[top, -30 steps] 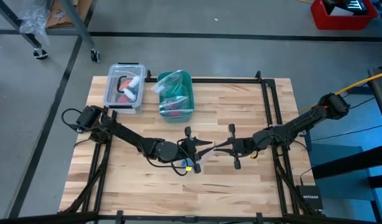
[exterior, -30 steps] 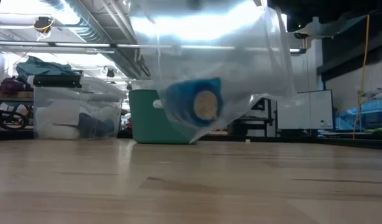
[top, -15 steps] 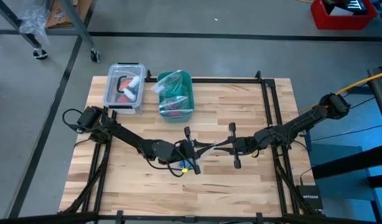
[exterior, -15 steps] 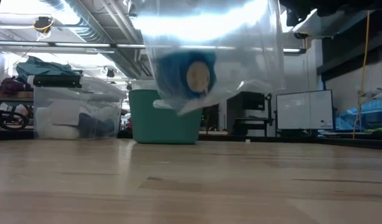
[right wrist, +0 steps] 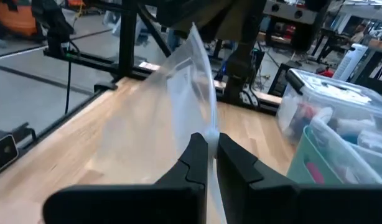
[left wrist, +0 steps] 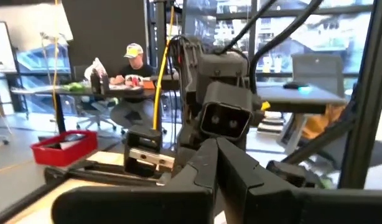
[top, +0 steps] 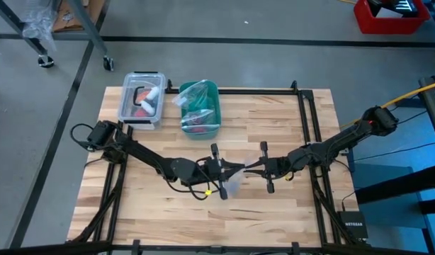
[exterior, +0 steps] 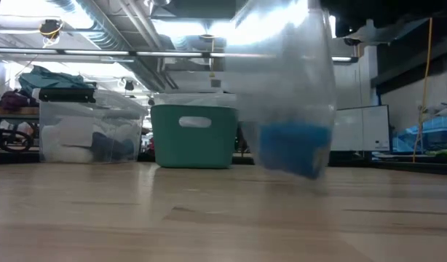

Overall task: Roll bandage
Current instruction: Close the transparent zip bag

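Observation:
A clear plastic bag (exterior: 282, 80) hangs over the middle of the table. The blue bandage roll (exterior: 293, 149) lies in its bottom. In the high view the bag (top: 232, 185) shows just on the near side of the two grippers. My left gripper (top: 227, 170) and my right gripper (top: 246, 168) face each other there, both shut on the bag's top. In the left wrist view my left fingers (left wrist: 214, 155) are shut, and the bag does not show. My left gripper is shut at the bag's top edge (top: 232, 172), coming level from the table's left. Its own fingers hide the place of contact. My right gripper pinches the bag's top edge (right wrist: 206, 118) between its two fingers, level from the table's right. The bag hangs below with the roll low inside it.
A teal bin (top: 200, 110) with packets and a clear lidded box (top: 142, 99) stand at the table's far left; they also show behind the bag in the low view (exterior: 194, 137). A black frame (top: 306, 113) runs along the far and right sides.
The bag has swung under the two grippers, which have stayed nearly in place. The blue roll has slid inside the bag, going down and to the right in the low view. It has turned from end-on to side-on and now hangs lower.

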Controlling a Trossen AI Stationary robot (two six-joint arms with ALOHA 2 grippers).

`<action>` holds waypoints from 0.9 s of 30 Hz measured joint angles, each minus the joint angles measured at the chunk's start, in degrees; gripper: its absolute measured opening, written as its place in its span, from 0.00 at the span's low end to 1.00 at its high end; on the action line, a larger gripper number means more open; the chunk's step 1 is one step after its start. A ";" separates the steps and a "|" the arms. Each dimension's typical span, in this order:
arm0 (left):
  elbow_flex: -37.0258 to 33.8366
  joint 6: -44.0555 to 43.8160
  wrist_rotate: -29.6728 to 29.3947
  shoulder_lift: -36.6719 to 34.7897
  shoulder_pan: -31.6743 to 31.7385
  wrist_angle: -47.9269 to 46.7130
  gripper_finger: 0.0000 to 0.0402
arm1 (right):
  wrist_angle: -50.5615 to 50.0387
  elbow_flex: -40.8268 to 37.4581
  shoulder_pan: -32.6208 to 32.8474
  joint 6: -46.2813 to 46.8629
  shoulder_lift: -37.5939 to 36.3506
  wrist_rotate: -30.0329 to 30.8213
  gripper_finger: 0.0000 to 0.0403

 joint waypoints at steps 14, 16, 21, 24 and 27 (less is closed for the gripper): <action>0.00 -10.83 0.10 -0.09 -0.25 -1.51 0.37 | 1.14 0.00 -0.01 -0.01 -0.01 0.26 0.05; 0.00 -11.49 0.14 -0.09 -0.26 -2.85 0.41 | 1.88 0.00 -0.01 0.84 -0.01 0.65 0.05; -0.02 -12.03 0.22 -0.05 -0.20 -3.48 0.43 | 4.09 0.00 0.00 1.02 -0.01 0.72 0.05; -0.02 -12.08 0.21 -0.04 -0.10 -3.54 0.42 | 5.55 0.02 -0.01 1.02 -0.01 0.72 0.05; -0.02 -12.08 0.21 -0.04 0.26 -3.52 0.39 | 5.58 0.02 -0.01 1.02 -0.01 0.57 0.05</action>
